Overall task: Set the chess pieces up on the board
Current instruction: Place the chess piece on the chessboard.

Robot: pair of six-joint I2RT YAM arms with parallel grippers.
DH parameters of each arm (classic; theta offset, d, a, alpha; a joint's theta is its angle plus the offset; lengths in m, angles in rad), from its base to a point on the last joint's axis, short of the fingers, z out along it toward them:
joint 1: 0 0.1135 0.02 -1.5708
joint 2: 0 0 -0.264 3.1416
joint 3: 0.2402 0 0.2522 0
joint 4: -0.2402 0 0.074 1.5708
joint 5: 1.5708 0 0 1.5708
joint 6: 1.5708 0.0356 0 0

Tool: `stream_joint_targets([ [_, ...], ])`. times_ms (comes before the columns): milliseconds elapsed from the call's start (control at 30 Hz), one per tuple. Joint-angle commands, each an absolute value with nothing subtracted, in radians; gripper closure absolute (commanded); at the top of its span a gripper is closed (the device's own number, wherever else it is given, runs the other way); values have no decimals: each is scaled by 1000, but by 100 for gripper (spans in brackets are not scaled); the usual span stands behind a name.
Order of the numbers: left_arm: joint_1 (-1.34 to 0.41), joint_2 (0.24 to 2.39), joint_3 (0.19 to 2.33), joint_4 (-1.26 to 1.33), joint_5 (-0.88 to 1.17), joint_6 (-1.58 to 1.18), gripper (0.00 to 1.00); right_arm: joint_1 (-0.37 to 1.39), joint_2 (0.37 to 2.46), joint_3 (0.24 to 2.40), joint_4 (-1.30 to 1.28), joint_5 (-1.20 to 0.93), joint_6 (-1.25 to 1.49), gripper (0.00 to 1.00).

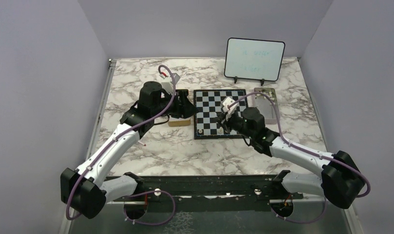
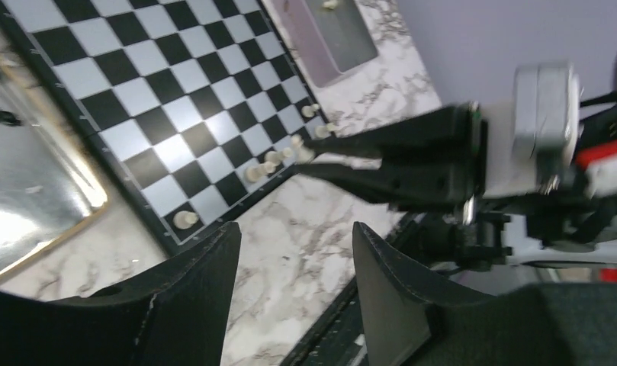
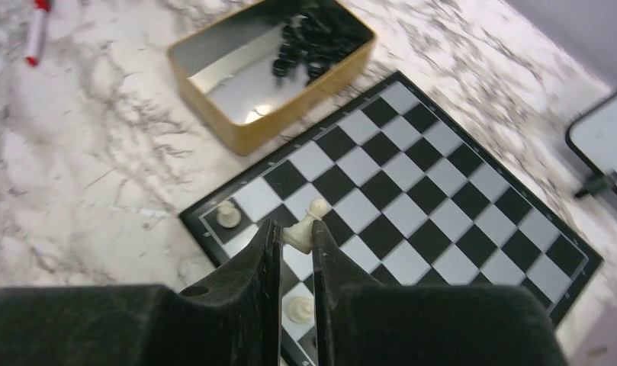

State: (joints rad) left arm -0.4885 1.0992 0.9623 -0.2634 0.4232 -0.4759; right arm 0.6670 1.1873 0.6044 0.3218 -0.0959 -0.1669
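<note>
The board [image 1: 219, 113] lies mid-table with black and white checks. My right gripper [image 3: 294, 232] is shut on a cream-white pawn [image 3: 306, 226], held tilted well above the board. Two more white pieces [image 3: 228, 215] [image 3: 299, 309] stand on squares close by. In the left wrist view, several white pieces [image 2: 253, 173] line the board's [image 2: 175, 84] edge, next to the right arm's fingers [image 2: 381, 152]. My left gripper [image 2: 294, 259] is open above marble, with nothing between its fingers. From above, the left gripper [image 1: 183, 105] hangs over the gold tray [image 1: 180, 122].
The gold tray [image 3: 274, 65] holds black pieces [image 3: 313, 38] left of the board. A silver tray [image 1: 265, 103] sits on its right. A whiteboard [image 1: 254, 58] stands upright behind. A red marker [image 3: 36, 30] lies on the marble.
</note>
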Motion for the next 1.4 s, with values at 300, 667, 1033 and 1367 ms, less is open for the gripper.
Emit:
stream_joint_targets([
  [300, -488, 1299, 1058, -149, 731, -712, 54, 800, 1059, 481, 609, -258, -352, 82],
  [667, -489, 1358, 1008, -5, 843, -844, 57, 816, 1038, 476, 620, -281, -366, 82],
  [1033, -489, 1381, 985, 33, 850, -854, 64, 825, 1050, 480, 630, -275, -360, 82],
  [1367, -489, 1393, 977, 26, 847, -844, 68, 826, 1058, 479, 630, -262, -357, 81],
])
